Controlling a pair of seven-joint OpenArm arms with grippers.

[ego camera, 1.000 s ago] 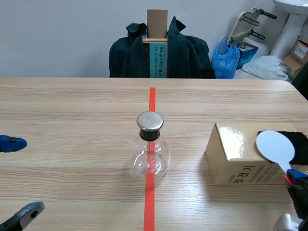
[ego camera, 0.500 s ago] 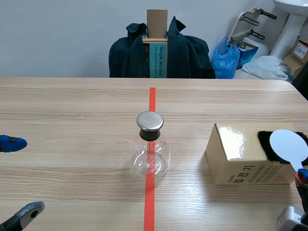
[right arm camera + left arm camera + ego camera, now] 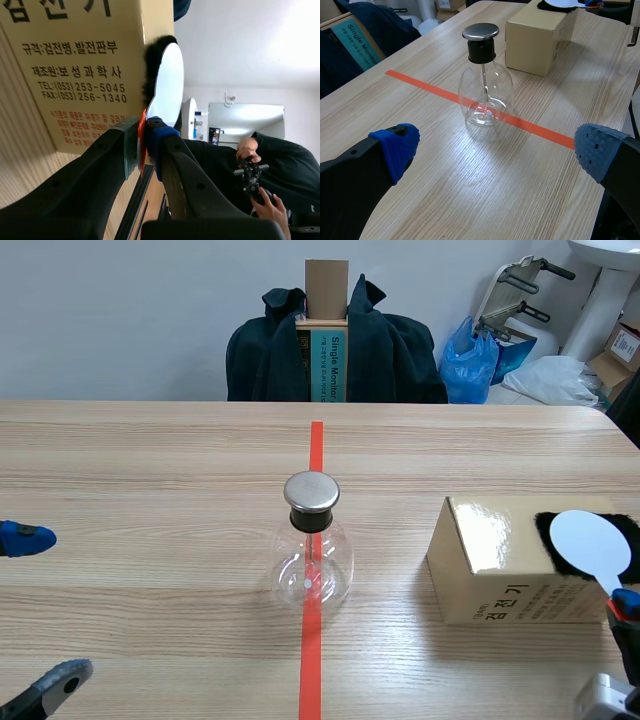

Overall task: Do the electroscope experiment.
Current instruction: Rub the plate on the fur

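A clear glass electroscope flask with a metal cap stands on the red tape line at mid-table. In the left wrist view the flask is ahead of my open left gripper, which holds nothing; its gripper sits at the table's left edge. My right gripper is shut on the handle of a white round paddle. The disc lies against a black fur patch on top of a tan box. Seen from the right wrist, the paddle presses the fur beyond my gripper.
The box stands at the right of the table, roughly a hand's width from the flask. A chair draped with a dark coat is behind the far edge. A person's hand shows past the right arm.
The paddle's disc slid to the right across the fur, then came back slightly left. The left arm and the flask have not moved.
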